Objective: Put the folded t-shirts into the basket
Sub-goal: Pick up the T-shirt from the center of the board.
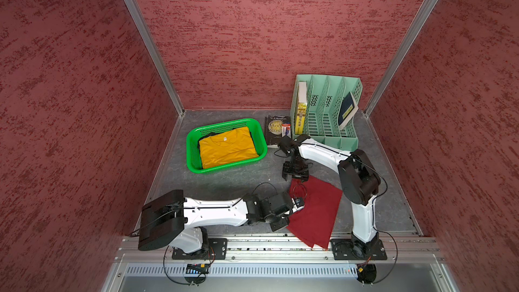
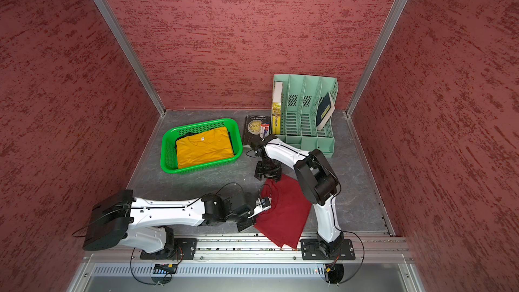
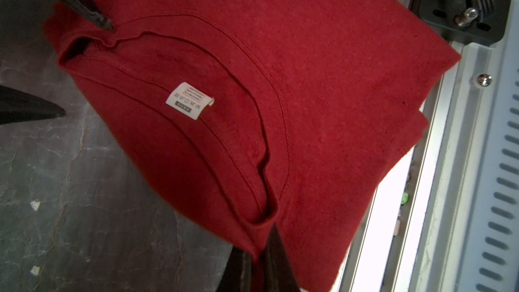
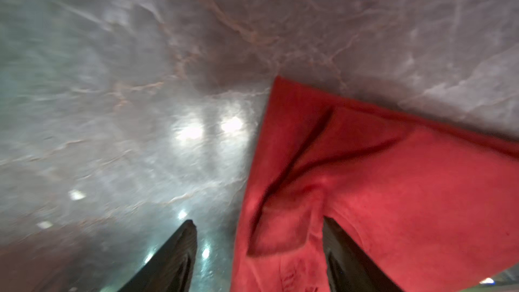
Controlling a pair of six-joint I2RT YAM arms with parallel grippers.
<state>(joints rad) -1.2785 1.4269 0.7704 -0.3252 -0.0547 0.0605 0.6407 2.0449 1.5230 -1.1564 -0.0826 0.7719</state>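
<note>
The dark red t-shirt (image 1: 314, 209) (image 2: 283, 212) lies folded at the table's front, between the two arms, with one corner over the front rail. My left gripper (image 1: 295, 209) (image 3: 259, 248) is shut on the shirt's edge near the collar (image 3: 264, 136). My right gripper (image 1: 299, 179) (image 4: 258, 220) stands open at the shirt's far corner: one finger is over the cloth (image 4: 393, 192), one over bare table. The green basket (image 1: 188, 150) (image 2: 164, 150) at the back left holds the mustard yellow t-shirt (image 1: 227, 148) (image 2: 205, 147). A black cloth edge (image 1: 204, 138) shows beneath it.
A mint-green file organiser (image 1: 325, 113) with books stands at the back right. A dark book (image 1: 275, 130) lies flat between it and the basket. An aluminium rail (image 1: 252, 248) runs along the table's front edge. Red walls enclose three sides.
</note>
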